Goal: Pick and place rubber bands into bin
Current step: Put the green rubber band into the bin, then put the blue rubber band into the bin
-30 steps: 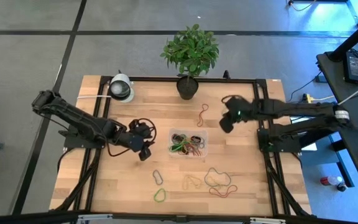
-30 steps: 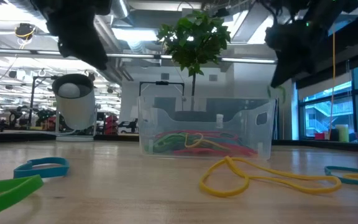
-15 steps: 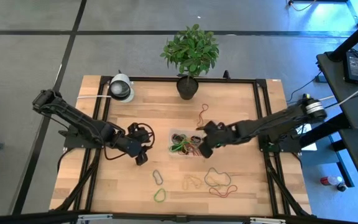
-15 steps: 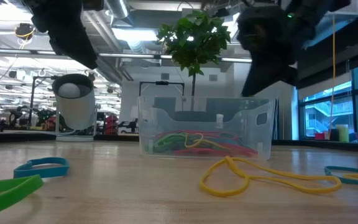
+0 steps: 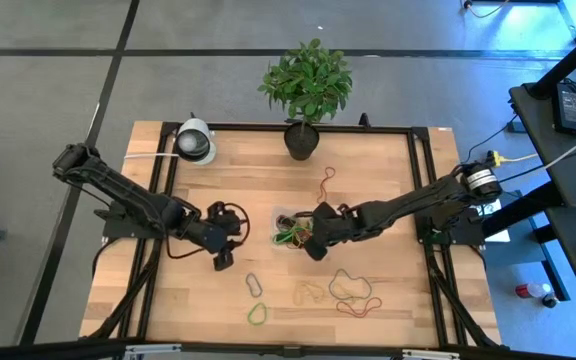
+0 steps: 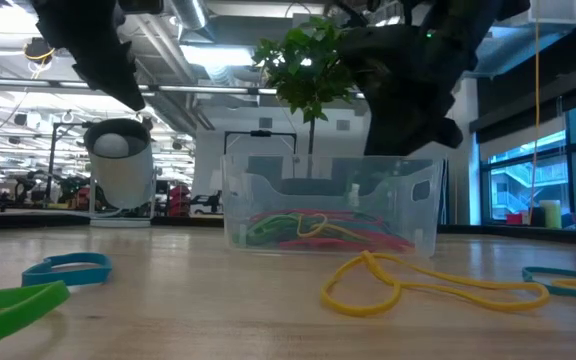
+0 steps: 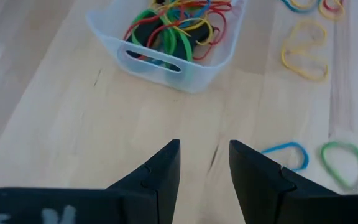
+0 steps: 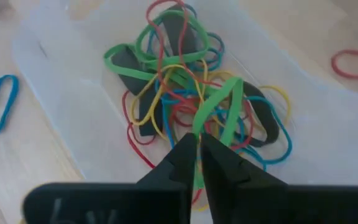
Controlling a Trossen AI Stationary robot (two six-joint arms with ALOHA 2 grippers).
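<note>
Over the bin (image 8: 61, 93), only the right wrist view shows right fingers (image 8: 219, 165) pinching a green band (image 8: 219, 106).

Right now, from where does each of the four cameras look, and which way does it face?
High view: above the table, facing straight down; both arms, left tool, right tool over the clear bin.
Low view: table height, facing level across the bin; arms enter from above.
Left wrist view: looks past its open fingers at wood and bin.
Right wrist view: looks past its fingers pinching a green rubber band.
All four share the bin.
</note>
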